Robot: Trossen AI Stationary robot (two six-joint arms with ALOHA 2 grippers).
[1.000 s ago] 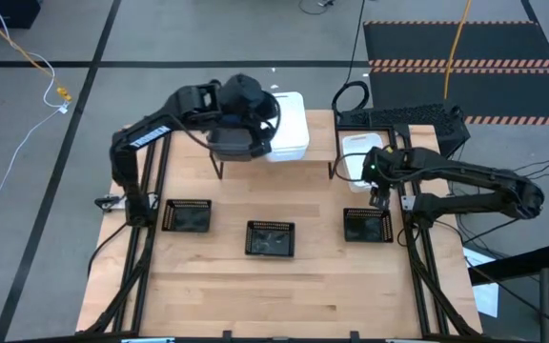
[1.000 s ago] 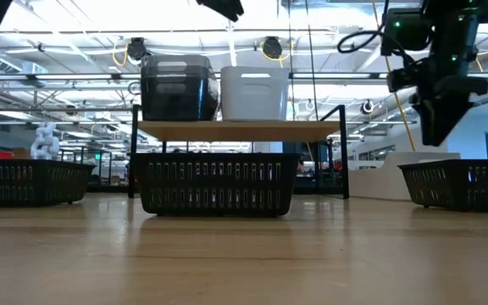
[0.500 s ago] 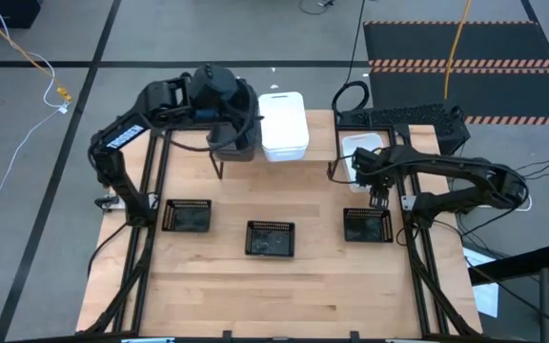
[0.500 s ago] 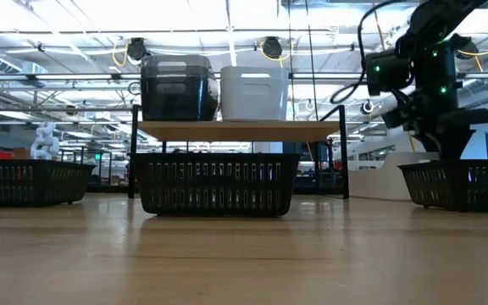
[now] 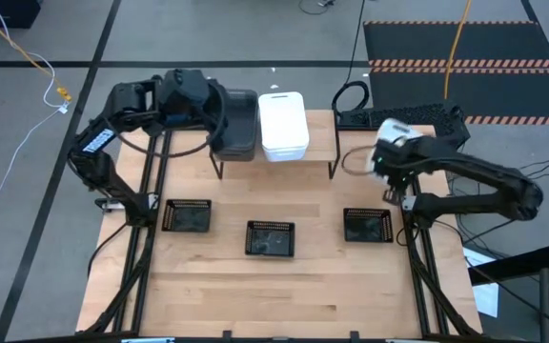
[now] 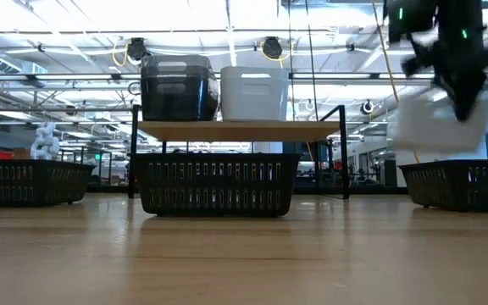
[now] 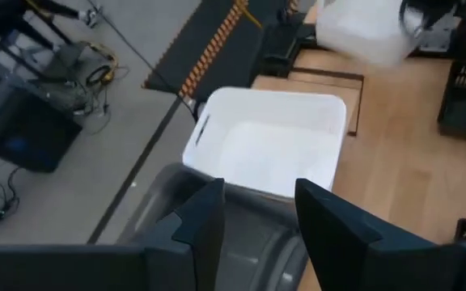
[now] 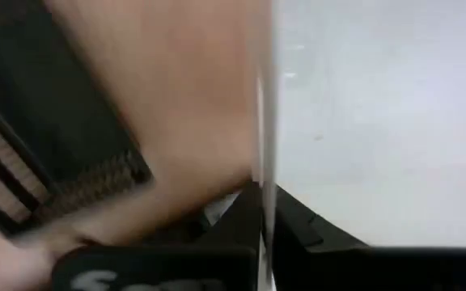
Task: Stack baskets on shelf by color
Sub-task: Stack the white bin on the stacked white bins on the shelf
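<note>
your right gripper [image 6: 464, 108] is clamped on the wall of a white basket [image 6: 439, 127], holding it tilted in the air behind the right mesh tray [image 5: 368, 225]. your left gripper [image 7: 259, 212] hangs partly open over the grey basket [image 5: 237, 124] on the shelf [image 5: 324, 133], beside the white one [image 5: 284, 124], both long axes running front to back.

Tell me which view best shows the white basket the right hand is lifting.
The low view: the white basket hangs clear of the table under the right hand. The high view mostly hides it, the left wrist view shows it far off, the right wrist view only its wall.
</note>
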